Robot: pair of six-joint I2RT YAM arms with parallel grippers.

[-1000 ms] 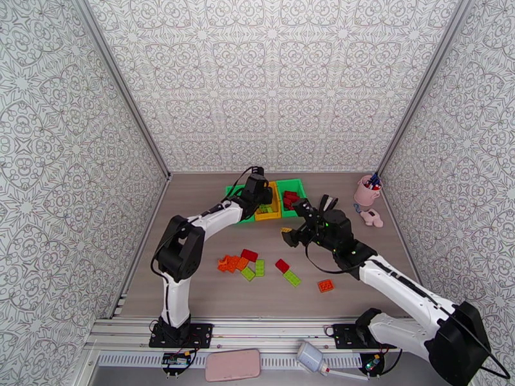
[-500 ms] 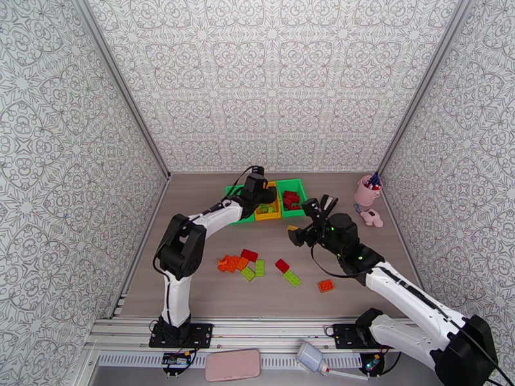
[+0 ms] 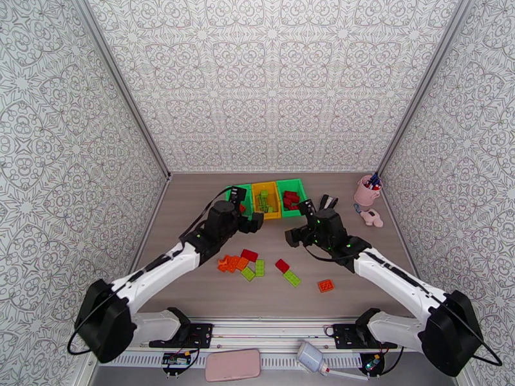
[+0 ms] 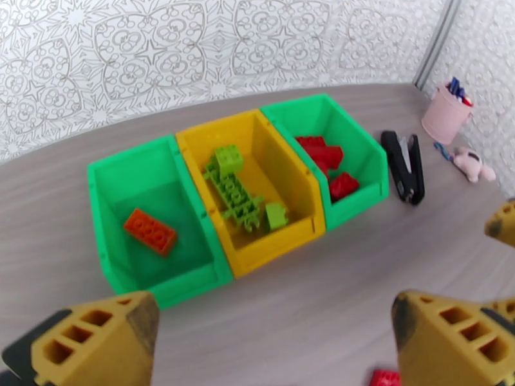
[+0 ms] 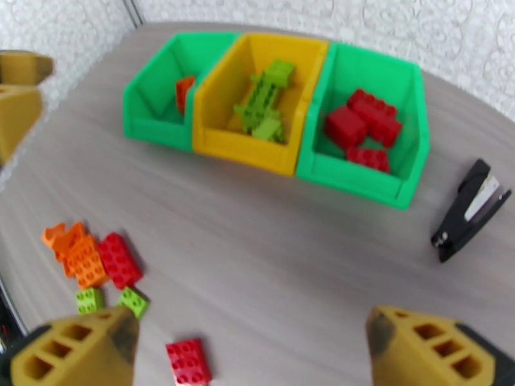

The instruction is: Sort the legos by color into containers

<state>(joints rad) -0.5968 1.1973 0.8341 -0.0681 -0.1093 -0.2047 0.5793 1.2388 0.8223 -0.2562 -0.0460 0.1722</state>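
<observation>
Three bins: joined row, far middle; left green bin (image 4: 161, 287), yellow bin (image 4: 277, 249), right green bin (image 4: 357, 204).
Sorted: one orange brick (image 4: 150, 229) in the left green bin, about three lime pieces (image 4: 235, 191) in the yellow bin, three red bricks (image 5: 360, 120) in the right green bin.
Loose bricks (image 3: 249, 255): about nine, near of the bins; two red, three lime, roughly four orange.
Left gripper (image 4: 273, 310): spread, empty.
Right gripper (image 5: 251, 326): spread, empty.
Next pick: probably best to straddle an outlying single brick across its short sides, not the huddled pile.
</observation>
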